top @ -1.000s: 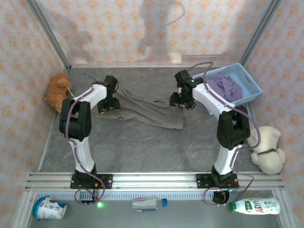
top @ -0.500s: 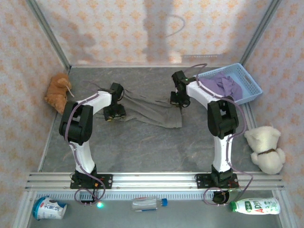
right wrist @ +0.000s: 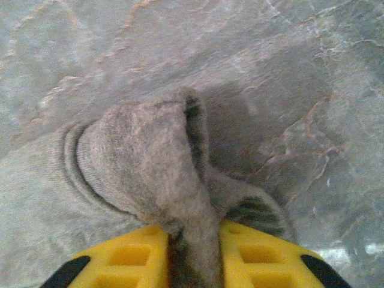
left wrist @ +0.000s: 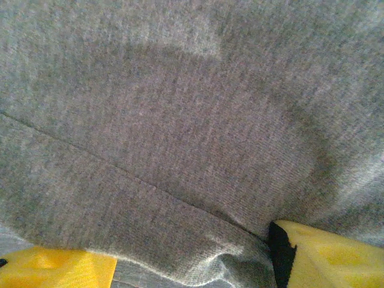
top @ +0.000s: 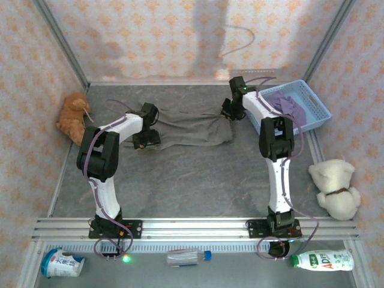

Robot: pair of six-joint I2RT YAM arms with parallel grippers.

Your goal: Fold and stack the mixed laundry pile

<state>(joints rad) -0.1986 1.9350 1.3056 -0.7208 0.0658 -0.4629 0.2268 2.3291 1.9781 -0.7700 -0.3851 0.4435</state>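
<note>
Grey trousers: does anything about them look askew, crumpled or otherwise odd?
Yes. The trousers are not flat: they lie wrinkled, and one end is bunched into a lump pinched in the right gripper.

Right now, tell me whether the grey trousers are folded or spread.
Spread, not folded: the grey trousers lie stretched long across the table, with one end bunched and pinched in the right claw.

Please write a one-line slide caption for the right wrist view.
Right gripper shut on a bunched edge of the grey-brown trousers over the grey table.
</note>
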